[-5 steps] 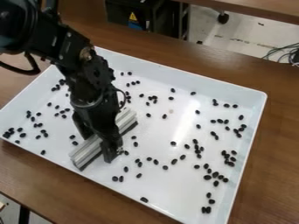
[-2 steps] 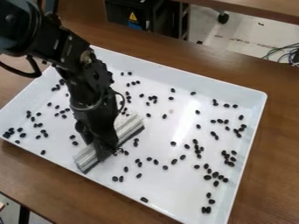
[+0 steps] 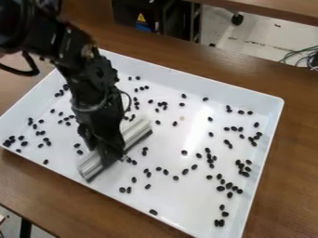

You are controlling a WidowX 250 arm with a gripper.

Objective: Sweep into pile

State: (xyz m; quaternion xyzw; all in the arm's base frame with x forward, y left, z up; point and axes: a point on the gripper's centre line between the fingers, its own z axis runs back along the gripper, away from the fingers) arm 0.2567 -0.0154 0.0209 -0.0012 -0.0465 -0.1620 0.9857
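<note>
The gripper is over the left-middle of the white tray, shut on a pale grey brush. The brush lies diagonally, from lower left to upper right, with its darker lower edge down at the tray's floor; the gripper covers its middle. Many small black beans are scattered over the tray: a loose group right of centre, another at the right side, and more beans at the left. A few beans sit close beside the brush on its right.
The tray's raised walls surround the work, and it stands on a brown wooden table. Behind the table are a black box on the floor and some cables at the right.
The brush and gripper shifted slightly right between the first two frames, with the brush's tilt changing a little. Since then they have moved only slightly. The scattered beans look nearly unchanged.
</note>
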